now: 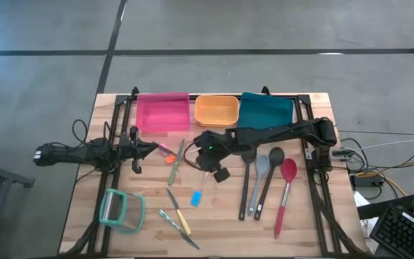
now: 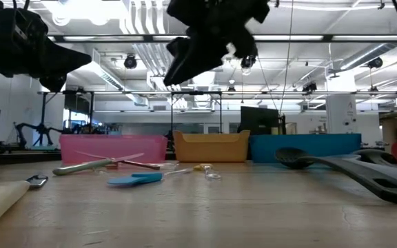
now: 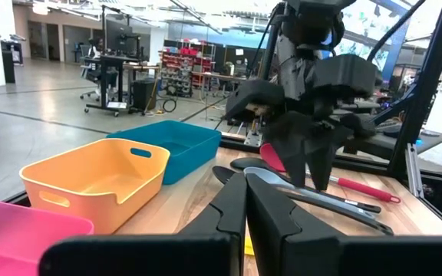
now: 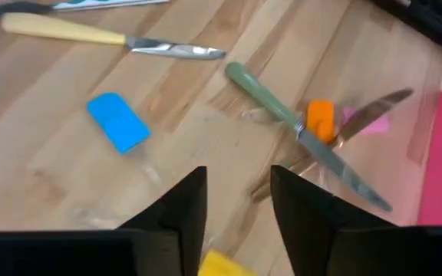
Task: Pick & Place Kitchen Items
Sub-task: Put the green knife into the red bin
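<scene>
Kitchen items lie flat on the wooden table (image 1: 214,230). A green-handled knife (image 4: 305,132) lies by an orange piece (image 4: 320,119) and a pink piece (image 4: 368,123). A blue spatula (image 4: 117,121) and a yellow-handled knife (image 4: 106,34) lie nearer the front. Black, grey and red spoons (image 1: 268,180) lie at the right. My right gripper (image 4: 239,207) hangs open above the table's middle, slanting down toward the green-handled knife, nothing between its fingers. My left gripper (image 3: 244,207) waits shut and level at the table's left side (image 1: 149,149).
Pink (image 1: 162,111), orange (image 1: 216,110) and teal (image 1: 266,109) bins stand in a row along the far edge. A teal-rimmed clear container (image 1: 121,210) sits near the front left. A teal-and-white-handled knife lies near the front edge.
</scene>
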You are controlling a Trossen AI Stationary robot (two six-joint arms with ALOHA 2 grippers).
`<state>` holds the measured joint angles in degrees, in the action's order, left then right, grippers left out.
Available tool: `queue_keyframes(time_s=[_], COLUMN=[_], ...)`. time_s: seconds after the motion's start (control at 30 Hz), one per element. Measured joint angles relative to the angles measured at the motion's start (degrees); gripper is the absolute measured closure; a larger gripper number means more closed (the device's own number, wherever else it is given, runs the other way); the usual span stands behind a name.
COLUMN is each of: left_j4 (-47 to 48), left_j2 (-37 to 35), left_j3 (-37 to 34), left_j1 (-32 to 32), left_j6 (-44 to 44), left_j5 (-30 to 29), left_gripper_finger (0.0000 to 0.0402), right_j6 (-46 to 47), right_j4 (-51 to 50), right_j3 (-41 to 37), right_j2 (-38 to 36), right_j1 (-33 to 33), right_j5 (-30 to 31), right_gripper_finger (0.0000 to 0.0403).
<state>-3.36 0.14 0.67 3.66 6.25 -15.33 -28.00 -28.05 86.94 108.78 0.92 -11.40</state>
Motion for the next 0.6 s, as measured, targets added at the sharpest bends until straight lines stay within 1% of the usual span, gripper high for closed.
queue_keyframes(time_s=[0.07, 0.23, 0.33, 0.5, 0.6], left_j4=[0.0, 0.0, -0.07, -0.06, -0.07], left_j2=[0.0, 0.0, 0.0, 0.04, 0.04], left_j3=[-0.01, -0.02, -0.01, -0.02, -0.02], left_j1=[0.0, 0.0, 0.0, -0.02, -0.02], left_j6=[-0.01, -0.01, -0.04, -0.6, 4.31], left_j5=[0.02, 0.0, 0.0, -0.2, -0.25], left_gripper_finger=[0.0388, 0.0388, 0.039, 0.039, 0.0389], right_j6=[2.87, 12.16, 16.97, 22.32, 24.39], right_j4=[-0.51, 1.01, 4.69, 11.76, 16.68], right_j3=[-2.15, -11.92, -20.07, -34.04, -41.85], right_j2=[-2.98, -12.84, -20.38, -36.91, -47.75], right_j1=[0.47, 1.52, 2.26, 3.71, 4.64], right_j5=[0.5, 5.72, 10.75, 19.16, 21.86], right_gripper_finger=[0.0297, 0.038, 0.0388, 0.0394, 0.0394])
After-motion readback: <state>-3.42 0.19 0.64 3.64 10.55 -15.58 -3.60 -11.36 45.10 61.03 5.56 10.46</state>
